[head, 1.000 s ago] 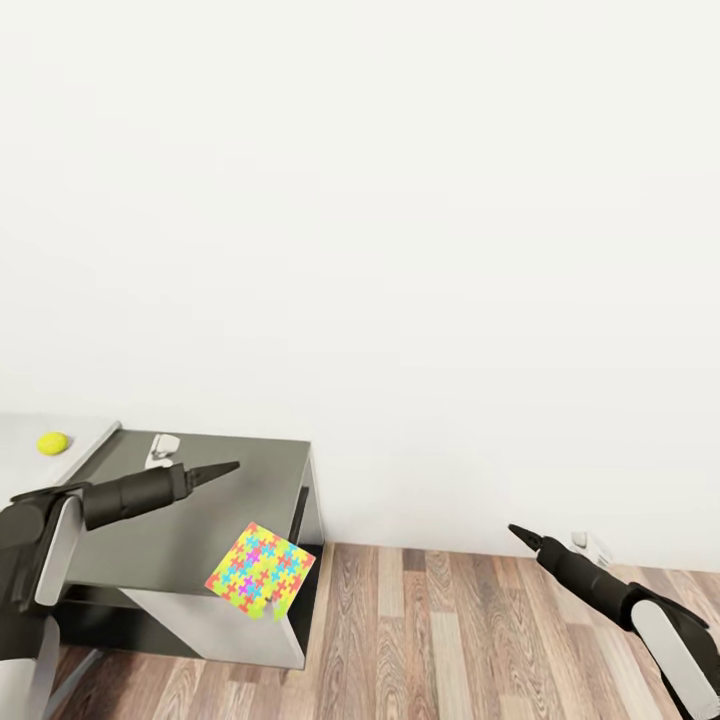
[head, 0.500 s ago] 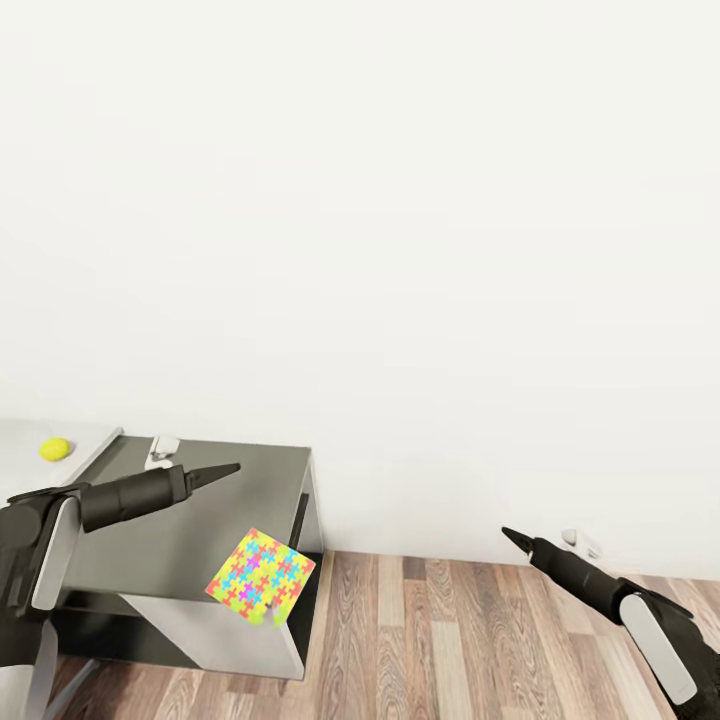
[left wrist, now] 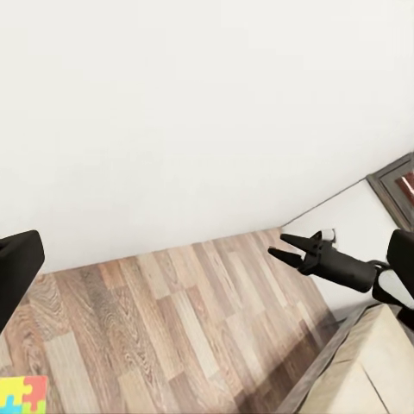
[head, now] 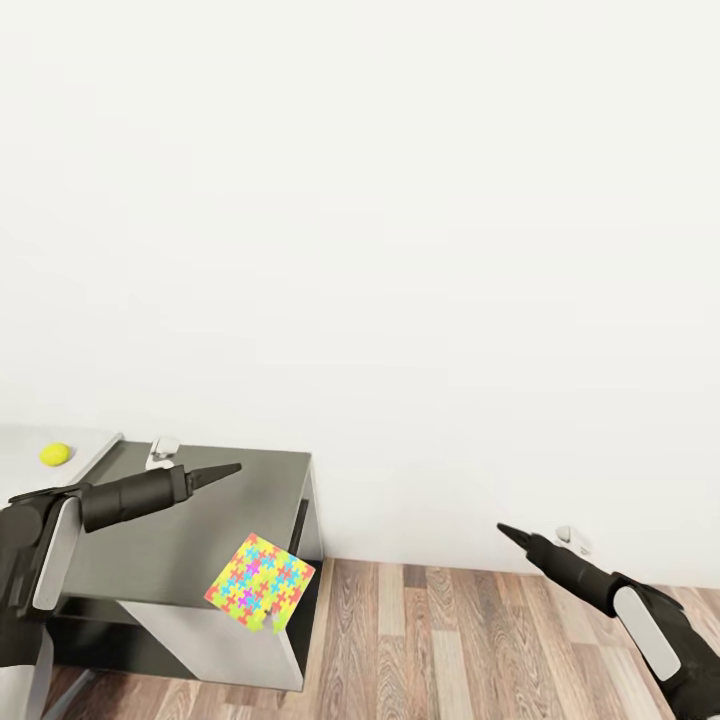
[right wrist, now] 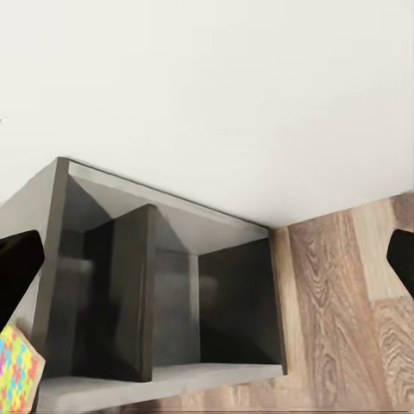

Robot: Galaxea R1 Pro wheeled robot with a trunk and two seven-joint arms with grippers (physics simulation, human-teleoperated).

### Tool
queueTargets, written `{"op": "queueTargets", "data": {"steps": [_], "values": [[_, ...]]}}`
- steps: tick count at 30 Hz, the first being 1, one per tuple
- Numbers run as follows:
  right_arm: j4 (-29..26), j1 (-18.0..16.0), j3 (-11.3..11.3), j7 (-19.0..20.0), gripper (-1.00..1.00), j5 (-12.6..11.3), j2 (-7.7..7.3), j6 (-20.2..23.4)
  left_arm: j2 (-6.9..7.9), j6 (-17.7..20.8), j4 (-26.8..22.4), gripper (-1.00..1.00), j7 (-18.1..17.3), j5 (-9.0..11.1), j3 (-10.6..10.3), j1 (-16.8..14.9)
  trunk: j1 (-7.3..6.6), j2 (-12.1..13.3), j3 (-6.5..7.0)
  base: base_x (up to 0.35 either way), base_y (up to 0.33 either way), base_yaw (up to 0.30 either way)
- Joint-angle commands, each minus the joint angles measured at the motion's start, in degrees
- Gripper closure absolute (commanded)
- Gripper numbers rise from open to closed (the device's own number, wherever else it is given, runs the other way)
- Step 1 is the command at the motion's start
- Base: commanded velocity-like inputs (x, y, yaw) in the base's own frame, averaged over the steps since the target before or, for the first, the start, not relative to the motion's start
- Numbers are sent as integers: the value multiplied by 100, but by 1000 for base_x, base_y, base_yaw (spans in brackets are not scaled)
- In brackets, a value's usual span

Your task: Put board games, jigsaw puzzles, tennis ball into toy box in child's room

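Observation:
One jigsaw puzzle (head: 260, 583), a flat multicoloured square, lies on the near right corner of a dark grey cabinet top (head: 180, 540), its edge hanging over. A corner of it shows in the left wrist view (left wrist: 15, 397) and the right wrist view (right wrist: 17, 366). The tennis ball (head: 55, 454) rests on the pale table top (head: 20, 445) at the far left. My left gripper (head: 232, 467) hovers over the cabinet, behind the puzzle, open and empty. Out over the floor, my right gripper (head: 503, 529) is also open and empty, seen too from the left wrist (left wrist: 278, 245).
The small white camera on my left wrist shows over the back of the cabinet top. The cabinet's side has open compartments (right wrist: 172, 293). A blank white wall (head: 400, 250) stands close ahead. Wood plank floor (head: 450, 640) stretches to the right.
The whole picture has shifted slightly, so the camera moved. My right arm has stretched a little further left and up. The puzzle and ball lie as before.

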Motion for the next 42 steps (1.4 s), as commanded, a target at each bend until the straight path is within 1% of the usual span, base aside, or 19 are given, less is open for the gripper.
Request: {"op": "queueTargets", "data": {"steps": [1,2,3,8,9,10,17,28,33,35,36,38,39,40,41,42], "values": [[73,-21,-11,94,-100,-40,-7,52,1,27,0,-100,-21,-2,2,-5,25,-52,-25,0,0,0],[123,-33,-11,196,-100,-41,-11,57,-1,27,0,-100,-21,-1,2,-5,47,-92,-40,0,0,0],[160,-53,-12,452,-100,-42,-6,68,-3,27,0,-100,-22,1,2,-5,69,-133,-56,0,0,0],[124,-74,-10,1105,-100,-16,12,74,-19,31,-7,-100,-111,2,-16,-5,179,-333,-140,0,0,0],[112,-77,-10,1263,-100,-9,15,75,-22,33,-9,-100,-203,3,-50,-5,201,-373,-158,0,0,0],[99,-81,-10,1431,-100,-4,15,90,-17,33,-9,-100,-445,3,-138,-5,223,-413,-175,0,0,0],[101,-83,-20,1535,-100,-16,17,133,5,33,-9,-100,-797,-4,-204,-5,377,-694,-301,0,0,0],[121,-84,-36,1566,-100,-59,25,148,21,32,-9,-100,-989,-6,-216,-5,618,-1135,-498,0,0,0],[150,-86,-41,1551,-100,-79,63,172,12,33,-13,-100,-1152,-4,-225,-5,728,-1336,-588,0,0,0],[145,-88,-39,1544,-100,-81,131,207,11,33,-13,-100,-1217,-3,-226,-5,772,-1416,-624,0,0,0],[138,-91,-35,1538,-100,-79,233,267,6,33,-15,-100,-1293,-3,-228,-5,794,-1456,-642,0,0,0],[125,-97,-32,1532,-100,-76,344,351,-4,33,-18,-100,-1380,-2,-235,-3,838,-1536,-677,0,0,0],[109,-101,-31,1527,-100,-67,459,462,-13,33,-27,-100,-1464,-4,-266,-1,860,-1576,-695,0,0,0],[100,-107,-30,1522,-100,-60,518,528,-17,33,-34,-100,-1503,-2,-297,0,882,-1616,-713,0,0,0],[79,-147,-26,1496,-100,-43,637,679,-23,33,-52,-100,-1568,-3,-391,1,904,-1657,-731,0,0,0],[69,-182,-24,1474,-100,-35,697,759,-25,33,-61,-100,-1592,-4,-451,2,926,-1697,-749,0,0,0]]}}
